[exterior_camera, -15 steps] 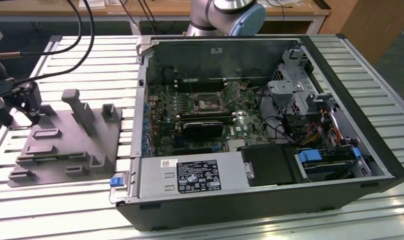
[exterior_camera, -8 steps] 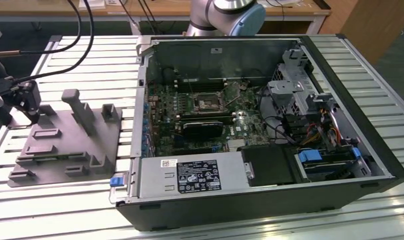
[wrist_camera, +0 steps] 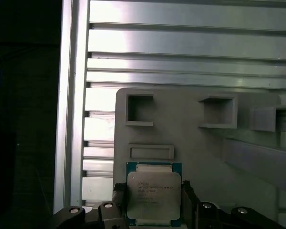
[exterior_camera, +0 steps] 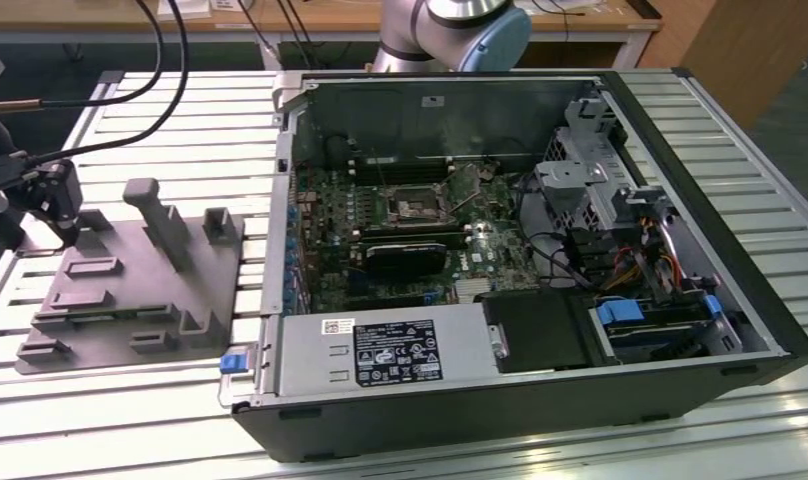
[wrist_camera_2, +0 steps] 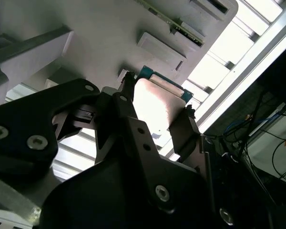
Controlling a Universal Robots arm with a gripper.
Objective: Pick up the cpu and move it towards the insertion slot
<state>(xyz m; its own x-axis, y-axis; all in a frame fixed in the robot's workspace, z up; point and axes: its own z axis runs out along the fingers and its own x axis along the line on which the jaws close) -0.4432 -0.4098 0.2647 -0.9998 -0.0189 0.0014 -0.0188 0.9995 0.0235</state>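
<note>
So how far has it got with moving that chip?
Early days. The gripper is closed around the cpu, at the grey tray on the exterior view's left; the chip is off the tray. The carry to the insertion slot inside the open computer case is not yet done.

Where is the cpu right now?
In the first wrist view the cpu sits at the gripper, over the grey tray near its edge; that spot is at the exterior view's left, outside the computer case.
</note>
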